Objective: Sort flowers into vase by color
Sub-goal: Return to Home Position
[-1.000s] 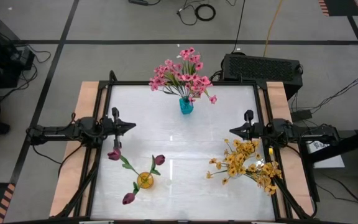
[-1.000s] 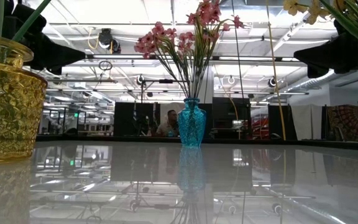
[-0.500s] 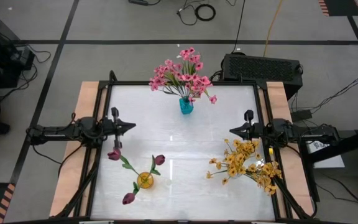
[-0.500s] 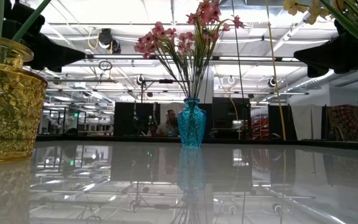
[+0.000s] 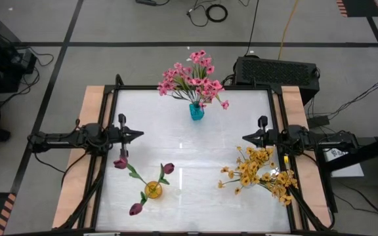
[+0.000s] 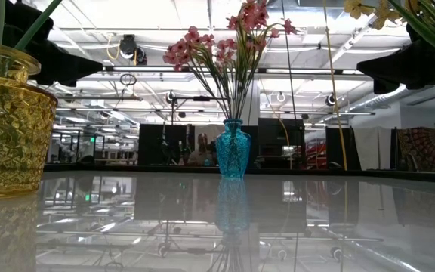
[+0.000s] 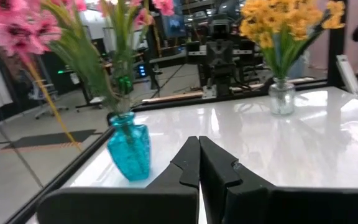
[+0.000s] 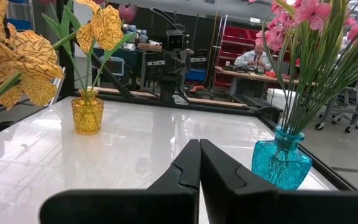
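Pink flowers [image 5: 193,80] stand with their stems in a blue glass vase [image 5: 196,111] at the table's far middle. Purple-maroon tulips [image 5: 167,168] stand in a yellow glass vase [image 5: 153,190] at the near left. Yellow flowers [image 5: 258,172] stand in a clear vase [image 7: 281,96] at the near right. My left gripper [image 5: 138,134] hangs shut at the table's left edge, pointing level toward the middle. My right gripper [image 5: 247,138] hangs shut at the right edge, facing it. Both are well clear of every vase.
A black frame [image 5: 195,88] runs round the white glossy tabletop [image 5: 195,157]. A black box [image 5: 275,71] sits beyond the far right corner. People sit at benches in the room behind [image 8: 257,57]. The table's middle holds nothing between the three vases.
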Action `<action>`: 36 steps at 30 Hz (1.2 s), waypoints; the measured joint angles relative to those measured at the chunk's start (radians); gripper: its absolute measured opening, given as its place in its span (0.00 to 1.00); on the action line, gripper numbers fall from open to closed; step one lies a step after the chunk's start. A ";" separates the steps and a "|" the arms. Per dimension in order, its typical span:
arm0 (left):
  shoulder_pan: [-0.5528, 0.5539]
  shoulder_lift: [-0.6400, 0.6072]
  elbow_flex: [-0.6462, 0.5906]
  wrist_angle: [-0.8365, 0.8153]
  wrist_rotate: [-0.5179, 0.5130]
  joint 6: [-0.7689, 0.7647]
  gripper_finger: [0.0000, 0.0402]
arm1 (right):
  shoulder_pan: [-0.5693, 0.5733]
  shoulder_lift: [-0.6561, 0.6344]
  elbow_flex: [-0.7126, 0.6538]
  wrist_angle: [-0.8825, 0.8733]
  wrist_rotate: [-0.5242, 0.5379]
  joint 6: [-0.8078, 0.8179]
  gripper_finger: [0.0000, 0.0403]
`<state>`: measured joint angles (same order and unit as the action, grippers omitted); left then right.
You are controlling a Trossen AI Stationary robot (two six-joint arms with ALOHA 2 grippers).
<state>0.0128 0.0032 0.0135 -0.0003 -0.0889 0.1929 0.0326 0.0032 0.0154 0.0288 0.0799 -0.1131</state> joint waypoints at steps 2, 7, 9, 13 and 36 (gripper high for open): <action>0.000 0.000 0.000 0.002 -0.012 -0.002 0.01 | 0.000 0.000 0.000 0.000 0.000 0.000 0.00; 0.000 0.000 -0.001 0.004 -0.013 -0.002 0.04 | 0.000 0.000 0.000 0.000 0.000 0.000 0.00; 0.000 0.000 -0.001 0.011 -0.018 -0.002 0.04 | 0.000 0.000 0.000 0.000 0.000 0.000 0.00; 0.000 0.000 -0.002 0.024 -0.023 -0.002 0.04 | 0.000 0.000 0.000 0.000 0.000 0.000 0.00; 0.000 0.000 -0.002 0.034 -0.024 -0.002 0.05 | 0.000 0.000 0.000 0.000 0.000 0.000 0.00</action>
<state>0.0132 0.0032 0.0113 0.0334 -0.1127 0.1909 0.0326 0.0032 0.0154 0.0288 0.0799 -0.1131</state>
